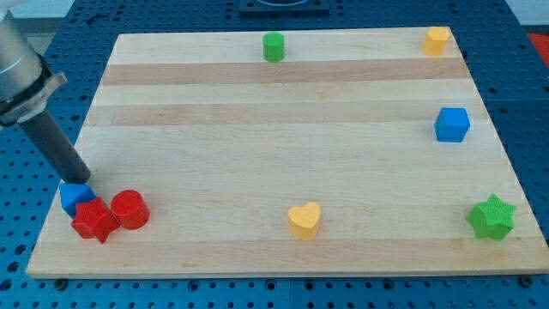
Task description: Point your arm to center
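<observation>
Wooden surface (257, 129) fills most of the frame, blocks scattered round its edges. I carry no hand — only a rod, my tip (84, 182) at lower left, seemingly touching the blue block (74, 196). Bare centre lies up and rightward, above the yellow heart (304, 220).

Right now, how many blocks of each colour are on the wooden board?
Red: 2, the red star block and the red cylinder block
Blue: 2, the blue block under my tip and the blue cube block
Green: 2, the green cylinder block and the green star block
Yellow: 2, the yellow heart block and the yellow block at the top right corner
Total: 8
</observation>
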